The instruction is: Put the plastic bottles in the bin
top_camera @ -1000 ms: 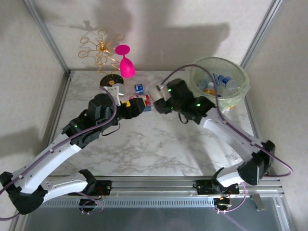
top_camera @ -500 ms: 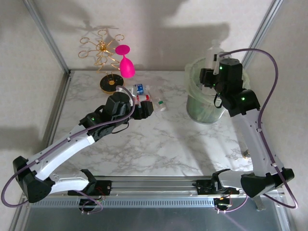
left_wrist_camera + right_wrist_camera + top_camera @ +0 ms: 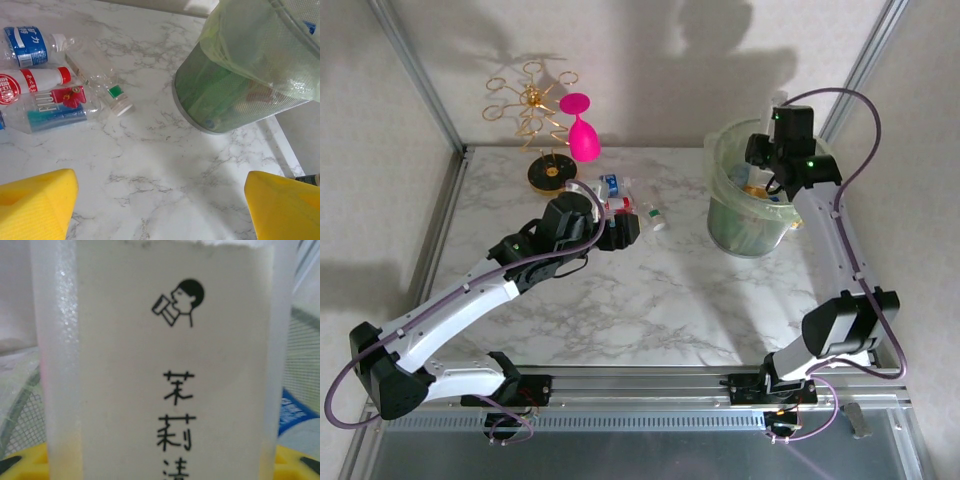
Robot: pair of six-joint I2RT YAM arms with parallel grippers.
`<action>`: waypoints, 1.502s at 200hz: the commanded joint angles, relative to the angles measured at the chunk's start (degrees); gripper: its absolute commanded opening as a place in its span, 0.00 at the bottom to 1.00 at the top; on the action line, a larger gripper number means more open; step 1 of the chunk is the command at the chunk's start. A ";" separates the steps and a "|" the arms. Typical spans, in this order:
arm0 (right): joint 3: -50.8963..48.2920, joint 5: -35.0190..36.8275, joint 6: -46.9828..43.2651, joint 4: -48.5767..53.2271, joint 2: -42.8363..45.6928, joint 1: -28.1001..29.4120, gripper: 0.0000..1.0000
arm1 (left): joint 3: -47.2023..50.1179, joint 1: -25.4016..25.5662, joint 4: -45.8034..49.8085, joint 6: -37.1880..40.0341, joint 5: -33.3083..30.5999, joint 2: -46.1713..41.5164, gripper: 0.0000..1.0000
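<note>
- Standing upright between the yellow pads (image 3: 287, 462) of the right gripper (image 3: 155, 467), a white-labelled bottle (image 3: 175, 340) sits close against the wrist camera. Its label carries black characters and a small drinking-figure mark.
- The right jaws are clamped on that bottle, one pad at each lower side of it.
- From above, the right gripper (image 3: 775, 140) hangs over the mouth of the bin (image 3: 735, 225), a pale-green bucket lined with a clear bag at the far right of the table.
- The bin's netted wall and a blue label (image 3: 295, 410) inside it show behind the held bottle.
- The left gripper (image 3: 160, 210) hovers over the bare marble table (image 3: 165, 165). Its yellow fingertips (image 3: 35, 205) are wide apart, with nothing between them or touching them.
- Ahead of the left gripper and to its left, four bottles lie in a cluster on the table, touching or just beside one another:
  - a blue-labelled bottle (image 3: 25, 45)
  - a red-and-white bottle (image 3: 30, 82)
  - a flower-labelled bottle (image 3: 55, 107)
  - a crushed clear bottle (image 3: 95, 70) with a white cap
- The bin (image 3: 225, 100) stands ahead and to the right of the left gripper, apart from the cluster.
- At the far left of the table, a pink wine glass (image 3: 582, 130) hangs upside down from a gold wire rack (image 3: 530, 100). Both are behind the cluster and well apart from both jaws.
</note>
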State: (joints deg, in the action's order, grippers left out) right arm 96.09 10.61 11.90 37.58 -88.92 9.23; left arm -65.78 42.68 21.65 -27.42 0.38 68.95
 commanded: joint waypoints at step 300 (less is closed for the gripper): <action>4.11 -8.53 -4.96 1.18 0.46 14.48 0.56 | 4.39 -10.31 -3.33 -10.94 2.90 -3.05 0.87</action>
State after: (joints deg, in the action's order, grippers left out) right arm 96.49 2.68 11.86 36.60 -87.11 18.15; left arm -64.31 37.52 20.18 -31.53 -0.95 67.79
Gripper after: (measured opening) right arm 0.561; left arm 0.870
